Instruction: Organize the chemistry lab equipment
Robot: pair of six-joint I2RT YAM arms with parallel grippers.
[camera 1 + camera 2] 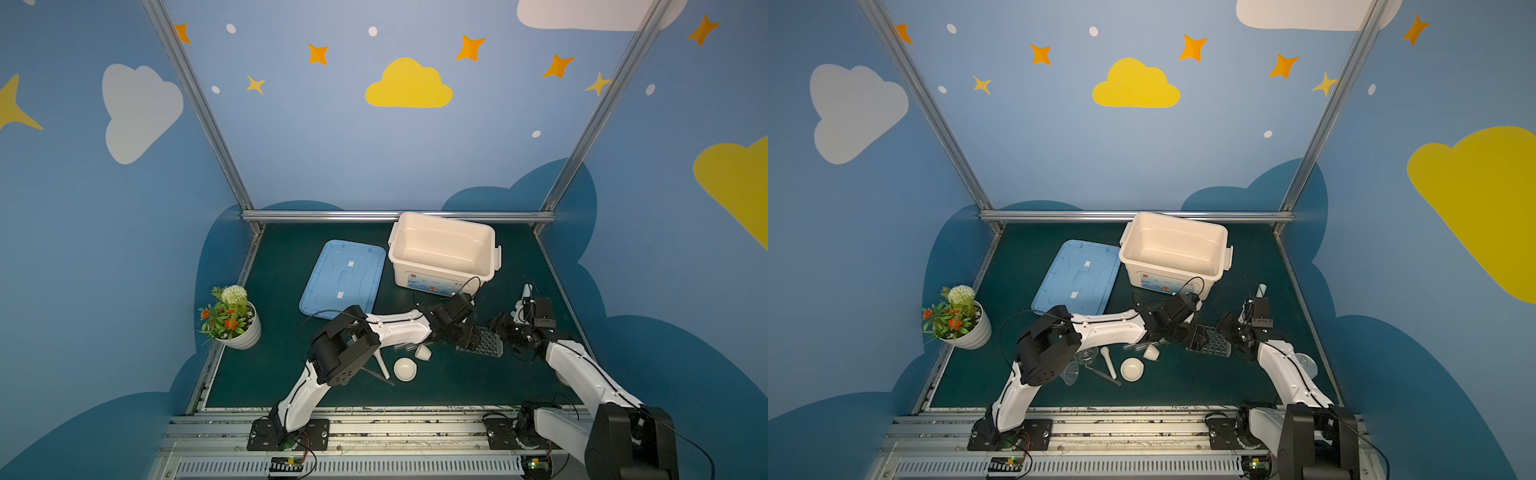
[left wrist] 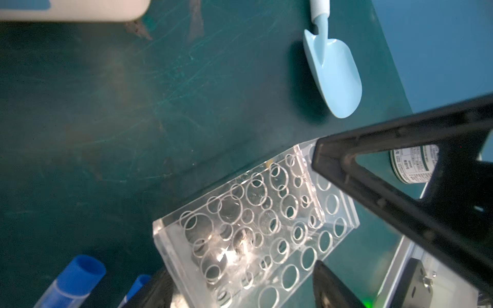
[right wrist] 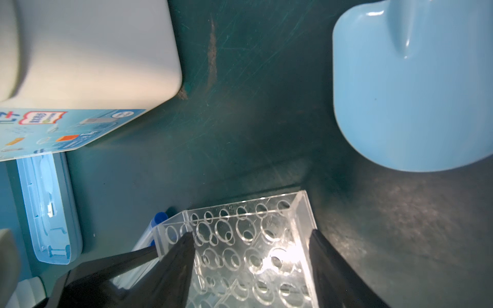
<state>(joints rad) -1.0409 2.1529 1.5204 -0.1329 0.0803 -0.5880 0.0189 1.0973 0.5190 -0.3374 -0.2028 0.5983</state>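
Print on the white bin's label (image 3: 53, 128) and the round tin's label (image 2: 412, 165) is too blurred to read.

L arm (image 1: 395, 324) stretched across, R arm (image 1: 582, 365) bent in; L gripper (image 1: 471, 338), R gripper (image 1: 500, 328) face-to-face, jaws wide

You get test tubes (image 2: 77, 277) cut by frame edge, rack (image 3: 240, 240) base cropped too; flask (image 1: 1087, 357) half hidden behind left arm (image 1: 1113, 324); scoop (image 3: 410, 88) cropped.
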